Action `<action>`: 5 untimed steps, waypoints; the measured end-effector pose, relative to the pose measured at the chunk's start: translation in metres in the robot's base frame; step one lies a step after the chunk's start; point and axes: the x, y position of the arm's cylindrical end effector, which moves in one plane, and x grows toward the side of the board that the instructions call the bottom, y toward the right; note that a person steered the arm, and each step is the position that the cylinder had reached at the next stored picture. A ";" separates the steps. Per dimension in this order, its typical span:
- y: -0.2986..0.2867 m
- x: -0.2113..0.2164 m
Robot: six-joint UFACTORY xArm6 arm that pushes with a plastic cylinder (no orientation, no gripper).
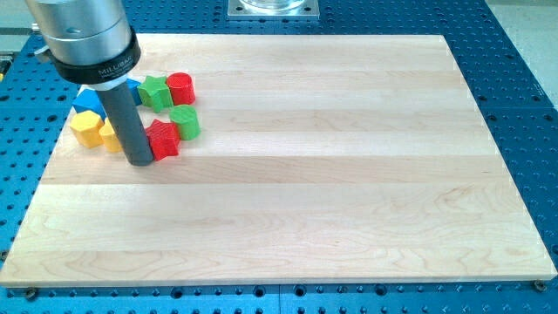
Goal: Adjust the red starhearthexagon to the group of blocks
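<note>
Nearest the view's bottom, my tip [139, 160] is planted on the wooden board [349, 218], pressed against the red star block [163, 139] from its nine o'clock side. The star is thus wedged between the rod and the green block [186, 122], which sits touching it at about one o'clock.

The main risk is judged to be this: a push carried on toward three o'clock would drive the star and the green block out of the cluster rather than into it. A glancing contact could also spin the star aside.

No jaws are fitted; nothing is held, and only the rod's end is in contact, with the star and perhaps with the yellow block [109, 137] partly hidden behind the rod.

At nine o'clock of the tip a second yellow block [85, 127] is seen. Farther off, at twelve o'clock, a blue block [87, 100] is mostly covered by the arm, and a green star block [156, 92] and a red cylinder [180, 88] lie side by side, touching.
</note>
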 end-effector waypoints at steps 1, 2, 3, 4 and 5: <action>-0.003 0.003; 0.001 0.015; 0.030 0.054; 0.072 0.104; 0.135 0.100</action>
